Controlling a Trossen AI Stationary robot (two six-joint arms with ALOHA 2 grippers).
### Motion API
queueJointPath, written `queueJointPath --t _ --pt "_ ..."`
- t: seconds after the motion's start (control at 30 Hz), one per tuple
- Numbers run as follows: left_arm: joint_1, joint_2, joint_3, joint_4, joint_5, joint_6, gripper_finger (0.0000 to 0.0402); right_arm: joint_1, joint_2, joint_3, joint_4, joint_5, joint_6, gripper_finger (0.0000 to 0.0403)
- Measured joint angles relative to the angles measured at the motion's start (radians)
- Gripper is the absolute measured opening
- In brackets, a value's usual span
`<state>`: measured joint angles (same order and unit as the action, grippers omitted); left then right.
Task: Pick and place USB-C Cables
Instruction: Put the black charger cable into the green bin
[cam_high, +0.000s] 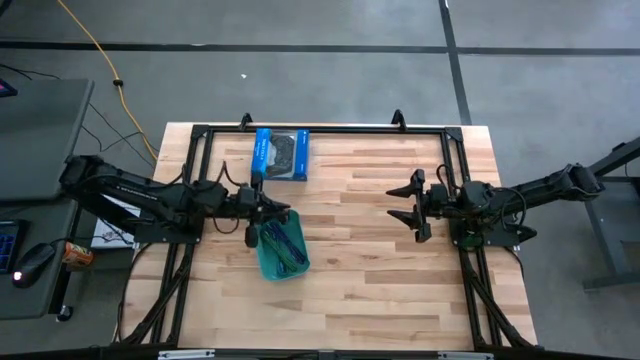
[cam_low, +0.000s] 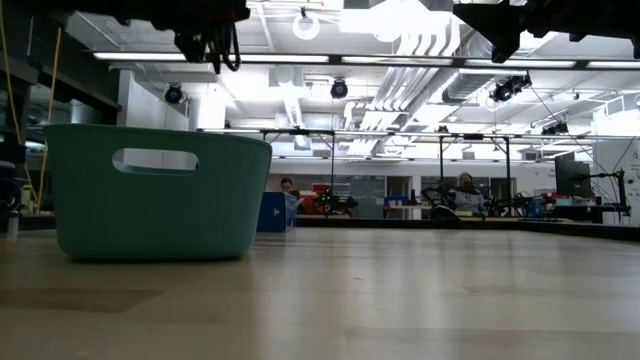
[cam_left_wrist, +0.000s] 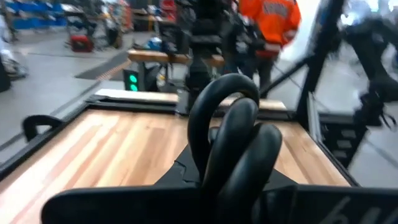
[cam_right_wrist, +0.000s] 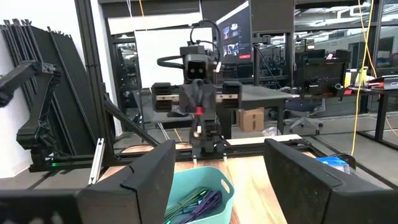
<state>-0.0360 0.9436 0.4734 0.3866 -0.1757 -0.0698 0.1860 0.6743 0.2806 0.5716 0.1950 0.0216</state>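
My left gripper (cam_high: 262, 213) is shut on a black USB-C cable bundle (cam_left_wrist: 230, 137) with a red tie (cam_right_wrist: 199, 111). It hovers level over the far left end of the teal bin (cam_high: 268, 268). The low view shows it up above the bin (cam_low: 160, 190). Purple, green and blue cables (cam_right_wrist: 196, 205) lie inside the bin, resting on its floor. My right gripper (cam_high: 413, 205) waits open over the table's right side, its fingers (cam_right_wrist: 155, 180) wide apart with nothing between them. My left gripper pinches the black bundle between its two fingers, which lie level and point toward the table's right. The cable's loops (cam_left_wrist: 224, 118) bulge out ahead of the fingers and hide the place of contact. The bundle is lifted clear, above the bin.
A blue box (cam_high: 281, 153) lies at the table's far edge, behind the bin. Black frame rails (cam_high: 190, 190) run along the left, right and far sides. Bare wood (cam_high: 350, 250) stretches between the bin and my right gripper. People (cam_low: 465, 185) sit in the room beyond.
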Motion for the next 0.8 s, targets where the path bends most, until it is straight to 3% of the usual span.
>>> queueJointPath --t 0.33,0.6,0.8 --pt "-0.175 0.124 0.243 -0.438 -0.095 0.155 0.0012 0.0 0.0 0.0 -0.006 0.0 0.0 0.0236" --pt "-0.215 0.327 0.5 -0.909 -0.097 0.051 0.0012 0.0 0.0 0.0 -0.006 0.018 -0.003 0.0236" --pt "-0.215 0.497 0.64 -1.044 -0.047 0.047 0.0012 0.0 0.0 0.0 -0.006 0.044 -0.003 0.0236"
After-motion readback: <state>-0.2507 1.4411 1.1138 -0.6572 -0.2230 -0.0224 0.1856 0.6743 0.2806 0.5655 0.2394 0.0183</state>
